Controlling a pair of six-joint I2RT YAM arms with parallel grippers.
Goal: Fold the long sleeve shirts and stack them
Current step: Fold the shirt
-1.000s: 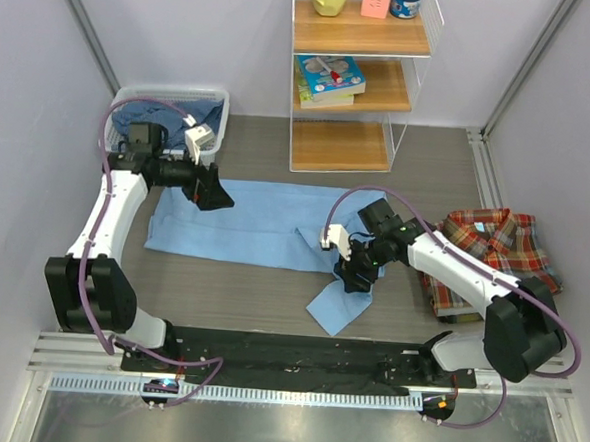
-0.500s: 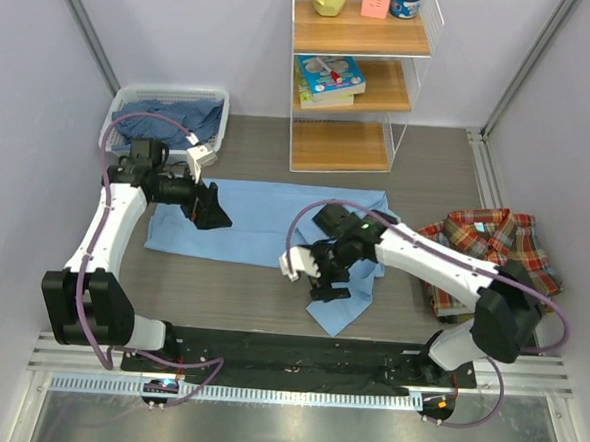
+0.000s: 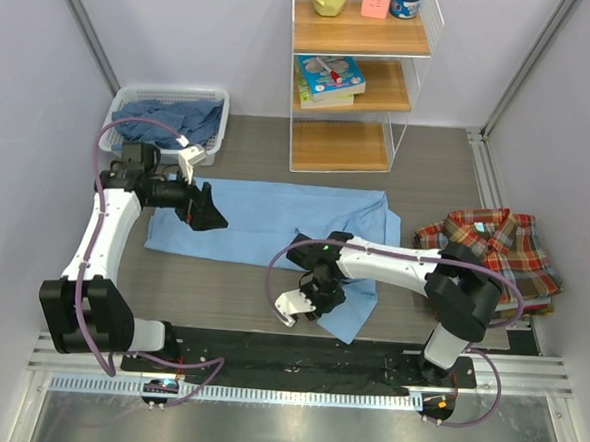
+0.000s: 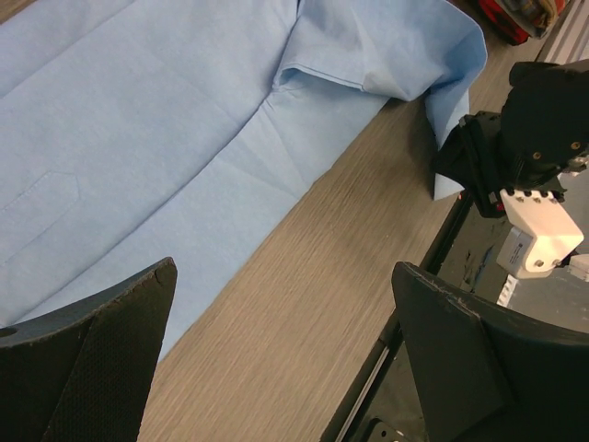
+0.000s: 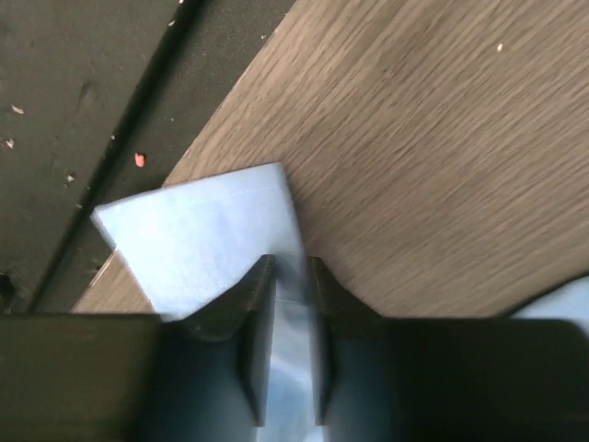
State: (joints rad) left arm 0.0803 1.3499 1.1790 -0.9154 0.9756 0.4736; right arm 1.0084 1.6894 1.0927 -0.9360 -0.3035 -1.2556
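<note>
While right jaws pinch light blue shirt (image 3: pixel 265 214) sleeve, left jaws gape; plaid shirt (image 3: pixel 494 245), basket (image 3: pixel 173 91) aside.

The right gripper (image 5: pixel 291 269) moved left, reclamping the blue shirt's sleeve (image 5: pixel 207 241).

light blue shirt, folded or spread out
Partly folded: the light blue shirt lies flat on the table, one sleeve end pinched between the right fingers.

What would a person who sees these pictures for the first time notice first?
A light blue shirt lies partly folded across the middle of the table, and the right gripper pinches its sleeve end near the front edge. The left gripper hovers open above the shirt's left end, and a folded plaid shirt lies at the right.
</note>
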